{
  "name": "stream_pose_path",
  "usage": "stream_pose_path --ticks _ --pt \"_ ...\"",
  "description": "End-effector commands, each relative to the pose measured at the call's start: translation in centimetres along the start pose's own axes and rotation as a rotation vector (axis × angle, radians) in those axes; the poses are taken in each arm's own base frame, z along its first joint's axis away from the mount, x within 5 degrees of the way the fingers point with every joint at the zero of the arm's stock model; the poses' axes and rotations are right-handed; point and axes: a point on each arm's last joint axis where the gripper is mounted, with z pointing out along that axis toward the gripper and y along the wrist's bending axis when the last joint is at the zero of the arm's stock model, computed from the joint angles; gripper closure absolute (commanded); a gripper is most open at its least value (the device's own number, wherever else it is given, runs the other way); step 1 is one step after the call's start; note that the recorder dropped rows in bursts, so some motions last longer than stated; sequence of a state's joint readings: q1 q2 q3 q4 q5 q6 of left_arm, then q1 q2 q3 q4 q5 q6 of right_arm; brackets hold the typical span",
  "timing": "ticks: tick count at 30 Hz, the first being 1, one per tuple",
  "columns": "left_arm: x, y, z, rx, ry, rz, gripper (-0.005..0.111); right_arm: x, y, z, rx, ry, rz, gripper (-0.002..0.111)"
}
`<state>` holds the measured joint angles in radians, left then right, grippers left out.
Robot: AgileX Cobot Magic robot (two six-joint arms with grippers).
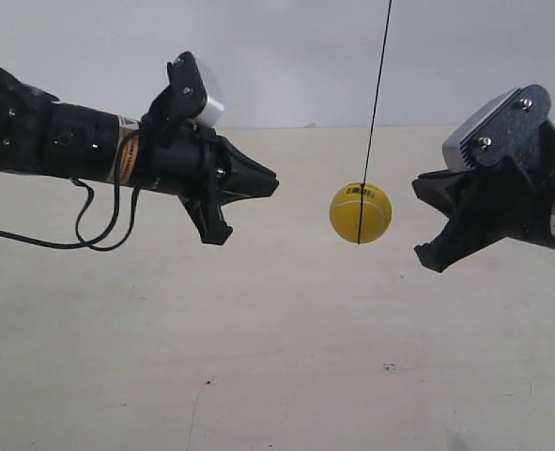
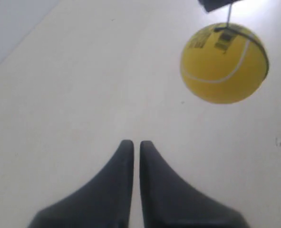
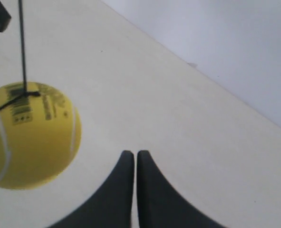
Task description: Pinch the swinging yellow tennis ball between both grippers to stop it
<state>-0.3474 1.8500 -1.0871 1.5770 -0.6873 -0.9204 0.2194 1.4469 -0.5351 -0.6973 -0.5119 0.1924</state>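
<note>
The yellow tennis ball [image 1: 361, 212] hangs on a thin black string [image 1: 378, 85] above the table, between the two grippers and touching neither. The gripper of the arm at the exterior view's left [image 1: 271, 185] points at it from a ball's width away. The gripper of the arm at the exterior view's right [image 1: 418, 188] is nearer to it. In the left wrist view the ball [image 2: 224, 64] floats ahead and to one side of my shut left gripper [image 2: 132, 142]. In the right wrist view the ball [image 3: 28, 137] is close beside my shut right gripper [image 3: 130, 153]. Both hold nothing.
A pale wooden table [image 1: 277, 376] lies under everything, and a light wall [image 1: 286, 56] stands behind it. A black cable [image 1: 89, 225] loops down under the arm at the exterior view's left. A dark piece of the opposite gripper [image 2: 216, 4] shows at the edge of the left wrist view.
</note>
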Motion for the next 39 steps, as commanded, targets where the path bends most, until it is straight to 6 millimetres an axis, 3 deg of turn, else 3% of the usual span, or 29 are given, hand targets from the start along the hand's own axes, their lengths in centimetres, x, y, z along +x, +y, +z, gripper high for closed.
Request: stream_pose_path --ticks 1,5,11,20,25,30,39 --pt "-1.5 -0.1 -2.5 -0.085 0.063 -0.008 0.102 -1.6 -0.3 -2.0 0.056 -0.049 0.01 0.108" --pt "-3.0 -1.6 -5.1 -0.115 0.031 0.005 0.102 -2.9 0.0 -4.7 0.09 -0.128 0.052 0.108" --pt "-5.3 -6.0 -10.7 -0.148 -0.057 0.076 0.102 -4.1 1.7 -10.8 0.15 -0.308 0.075 0.108" --pt "-6.2 -12.7 -18.2 -0.289 -0.226 0.121 0.102 -3.0 4.3 -17.3 0.224 -0.516 0.103 0.108" --pt "-6.4 -16.4 -22.3 -0.385 -0.35 0.172 0.102 -1.9 5.6 -18.8 0.198 -0.613 0.146 0.108" --pt "-6.1 -19.1 -25.7 -0.529 -0.476 0.197 0.102 -1.3 6.0 -19.0 0.17 -0.631 0.243 0.108" --pt "-5.9 -22.0 -28.1 -0.564 -0.599 0.265 0.102 -1.3 5.9 -19.0 0.116 -0.639 0.433 0.108"
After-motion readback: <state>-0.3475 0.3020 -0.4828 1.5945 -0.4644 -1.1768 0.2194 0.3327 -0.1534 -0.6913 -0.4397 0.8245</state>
